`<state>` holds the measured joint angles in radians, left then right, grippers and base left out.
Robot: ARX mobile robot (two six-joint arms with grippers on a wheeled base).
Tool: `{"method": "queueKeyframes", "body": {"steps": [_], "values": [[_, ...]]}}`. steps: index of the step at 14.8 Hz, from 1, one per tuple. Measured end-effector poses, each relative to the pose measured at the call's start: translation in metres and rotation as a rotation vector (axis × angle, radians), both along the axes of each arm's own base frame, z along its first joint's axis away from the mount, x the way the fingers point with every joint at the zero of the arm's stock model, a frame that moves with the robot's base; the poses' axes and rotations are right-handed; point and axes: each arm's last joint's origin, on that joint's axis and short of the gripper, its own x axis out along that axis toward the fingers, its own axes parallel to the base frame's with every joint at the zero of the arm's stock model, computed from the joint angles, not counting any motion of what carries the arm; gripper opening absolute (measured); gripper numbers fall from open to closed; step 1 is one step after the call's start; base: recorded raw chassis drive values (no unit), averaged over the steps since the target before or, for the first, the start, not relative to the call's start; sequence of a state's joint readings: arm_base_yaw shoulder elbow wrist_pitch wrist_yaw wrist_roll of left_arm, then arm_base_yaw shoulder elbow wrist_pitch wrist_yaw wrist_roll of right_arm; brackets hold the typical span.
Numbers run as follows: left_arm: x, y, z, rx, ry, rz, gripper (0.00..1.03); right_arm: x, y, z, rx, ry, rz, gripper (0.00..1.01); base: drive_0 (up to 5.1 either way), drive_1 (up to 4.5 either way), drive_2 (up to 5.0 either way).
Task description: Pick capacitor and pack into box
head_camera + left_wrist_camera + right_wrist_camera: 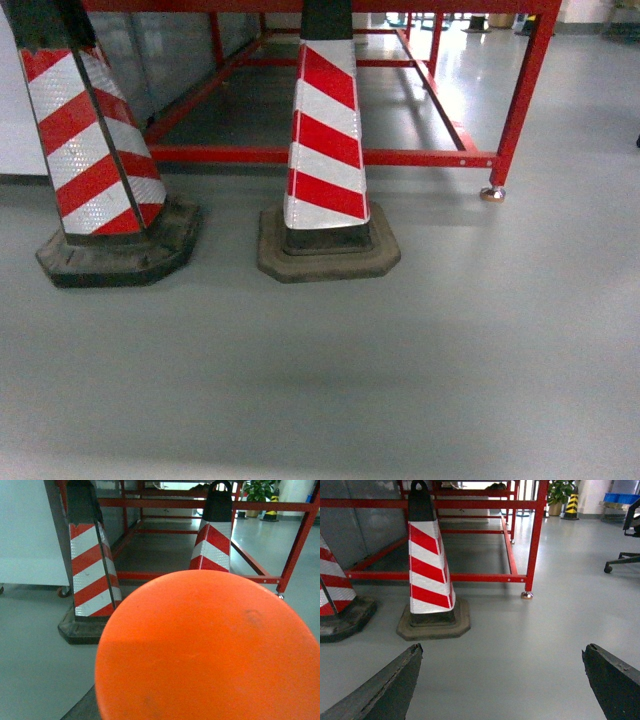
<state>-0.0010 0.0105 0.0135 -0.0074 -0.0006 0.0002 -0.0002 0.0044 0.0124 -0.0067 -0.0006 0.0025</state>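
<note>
Right gripper (502,680) spread wide over bare grey floor (400,380) | left gripper mostly unseen, partly open | orange disc (210,650) fills left view | two striped cones (325,150) stand before red frame (520,100)

My right gripper (502,680) hangs low with its two dark fingers (385,687) spread wide apart and nothing between them, while neither of my arms shows in the head view and my left gripper stays mostly out of sight in its own wrist view.
</note>
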Motion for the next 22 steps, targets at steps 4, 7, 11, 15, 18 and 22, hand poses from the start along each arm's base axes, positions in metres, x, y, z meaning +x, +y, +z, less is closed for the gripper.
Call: {"method": "queueKeyframes", "body": {"steps": [4, 7, 11, 15, 18, 22], "values": [[0.0000, 0.0000, 0.0000, 0.000, 0.000, -0.001, 0.44, 0.0000, 0.0000, 0.0002, 0.000, -0.002, 0.000, 0.98, -0.1, 3.85, -4.0], [0.0000, 0.0000, -0.0001, 0.000, 0.001, 0.000, 0.44, 0.0000, 0.0000, 0.0001, 0.000, 0.000, -0.001, 0.98, 0.0, 3.92, -4.0], [0.0000, 0.0000, 0.0000, 0.000, 0.000, 0.000, 0.44, 0.0000, 0.0000, 0.0002, 0.000, -0.002, 0.000, 0.98, 0.0, 3.91, -4.0], [0.0000, 0.0000, 0.0001, 0.000, -0.001, 0.000, 0.44, 0.0000, 0.0000, 0.0005, 0.000, -0.005, 0.000, 0.98, 0.0, 3.91, -4.0], [0.0000, 0.0000, 0.0001, 0.000, -0.001, 0.000, 0.44, 0.0000, 0.0000, 0.0003, 0.000, -0.002, 0.000, 0.98, 0.0, 3.90, -4.0], [0.0000, 0.0000, 0.0002, 0.000, -0.002, 0.000, 0.44, 0.0000, 0.0000, 0.0002, 0.000, -0.001, -0.001, 0.98, 0.0, 3.90, -4.0]]}}
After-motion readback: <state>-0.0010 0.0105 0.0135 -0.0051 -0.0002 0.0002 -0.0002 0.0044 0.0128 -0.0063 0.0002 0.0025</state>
